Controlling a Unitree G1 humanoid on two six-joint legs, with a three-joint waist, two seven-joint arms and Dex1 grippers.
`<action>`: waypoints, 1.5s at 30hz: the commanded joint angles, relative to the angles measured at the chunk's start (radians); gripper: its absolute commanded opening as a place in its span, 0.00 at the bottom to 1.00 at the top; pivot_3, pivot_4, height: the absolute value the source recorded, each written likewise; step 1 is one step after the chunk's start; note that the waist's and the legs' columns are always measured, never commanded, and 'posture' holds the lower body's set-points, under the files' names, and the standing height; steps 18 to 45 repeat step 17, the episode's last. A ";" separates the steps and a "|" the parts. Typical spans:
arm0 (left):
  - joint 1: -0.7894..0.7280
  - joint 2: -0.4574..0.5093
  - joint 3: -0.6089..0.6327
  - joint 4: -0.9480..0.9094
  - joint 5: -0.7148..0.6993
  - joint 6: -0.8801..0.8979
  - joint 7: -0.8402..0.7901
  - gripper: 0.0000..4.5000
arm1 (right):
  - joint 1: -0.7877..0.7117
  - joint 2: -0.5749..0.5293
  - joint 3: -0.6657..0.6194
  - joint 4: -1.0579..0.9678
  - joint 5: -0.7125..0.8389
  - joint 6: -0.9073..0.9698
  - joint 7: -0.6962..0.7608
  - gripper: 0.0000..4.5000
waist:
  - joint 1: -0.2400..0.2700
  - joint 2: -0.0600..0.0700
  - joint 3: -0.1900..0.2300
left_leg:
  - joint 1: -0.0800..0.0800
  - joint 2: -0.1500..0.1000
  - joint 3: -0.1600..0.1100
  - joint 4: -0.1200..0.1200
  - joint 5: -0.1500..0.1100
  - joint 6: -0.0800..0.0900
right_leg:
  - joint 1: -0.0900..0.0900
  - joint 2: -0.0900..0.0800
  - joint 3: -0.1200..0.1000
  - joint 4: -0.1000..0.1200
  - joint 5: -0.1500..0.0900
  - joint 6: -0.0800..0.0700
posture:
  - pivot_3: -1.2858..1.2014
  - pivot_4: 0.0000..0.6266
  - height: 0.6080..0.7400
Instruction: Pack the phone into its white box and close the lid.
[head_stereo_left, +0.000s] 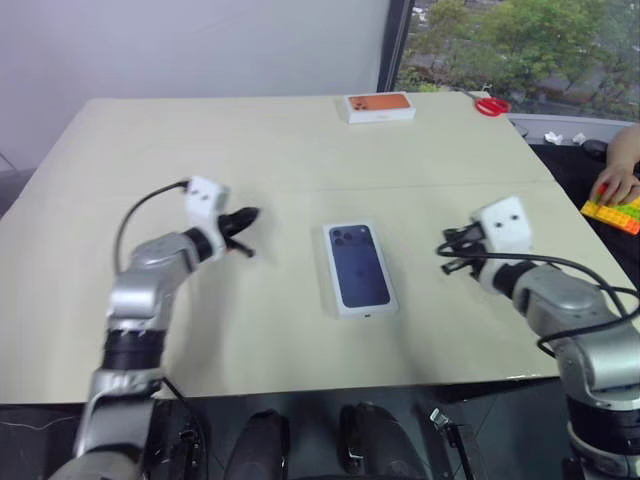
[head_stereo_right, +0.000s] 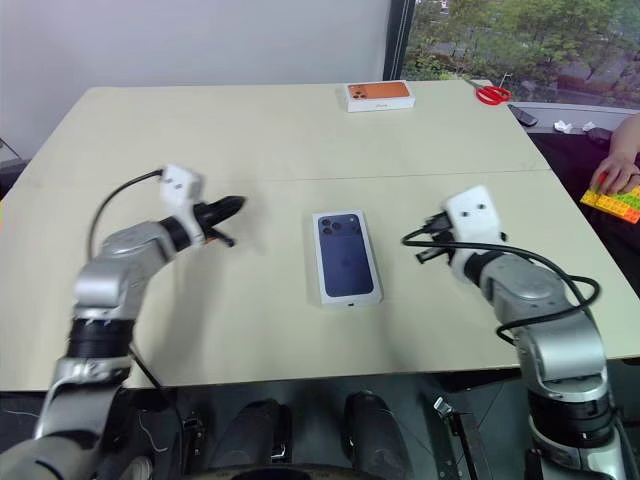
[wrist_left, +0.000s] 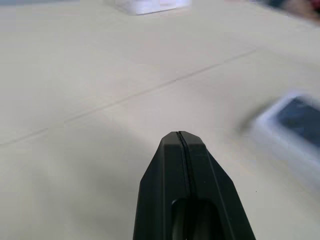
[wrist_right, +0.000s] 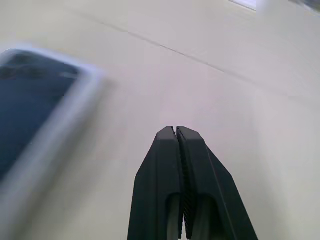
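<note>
The lid (head_stereo_left: 358, 270), white with a dark blue phone printed on top, lies flat in the middle of the table. It covers whatever is beneath it, so the white box and the phone are hidden. My left gripper (head_stereo_left: 247, 217) is shut and empty, held above the table well to the left of the lid. In the left wrist view its closed fingertips (wrist_left: 180, 136) point past the lid (wrist_left: 295, 125). My right gripper (head_stereo_left: 446, 256) is also shut and empty, off to the right of the lid. The right wrist view shows its closed tips (wrist_right: 176, 130) beside the lid (wrist_right: 40, 105).
A white box printed orange (head_stereo_left: 380, 106) sits at the table's far edge, with red scissors (head_stereo_left: 492, 104) to its right. At the right edge a person's hand (head_stereo_left: 620, 178) rests on coloured toy bricks (head_stereo_left: 615, 212). A seam crosses the tan table (head_stereo_left: 300, 150).
</note>
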 joint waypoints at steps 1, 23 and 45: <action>0.100 0.069 0.053 -0.056 -0.029 -0.081 -0.081 0.00 | 0.021 0.004 -0.056 0.035 0.059 -0.102 0.096 0.02 | 0.003 0.000 0.000 | 0.000 0.000 0.000 0.000 0.000 0.000 | 0.000 0.000 0.000 0.000 0.000 0.000 | 0.52 0.24 1.00; 0.277 0.153 0.185 -0.061 -0.071 -0.132 -0.060 0.00 | -0.012 0.016 0.040 0.158 0.109 -0.211 0.240 0.02 | 0.009 0.001 0.001 | 0.000 0.001 0.001 0.001 -0.001 0.001 | 0.000 -0.002 0.001 -0.001 0.000 -0.001 | 0.52 0.24 1.00; 0.277 0.153 0.185 -0.061 -0.071 -0.132 -0.060 0.00 | -0.012 0.016 0.040 0.158 0.109 -0.211 0.240 0.02 | 0.009 0.001 0.001 | 0.000 0.001 0.001 0.001 -0.001 0.001 | 0.000 -0.002 0.001 -0.001 0.000 -0.001 | 0.52 0.24 1.00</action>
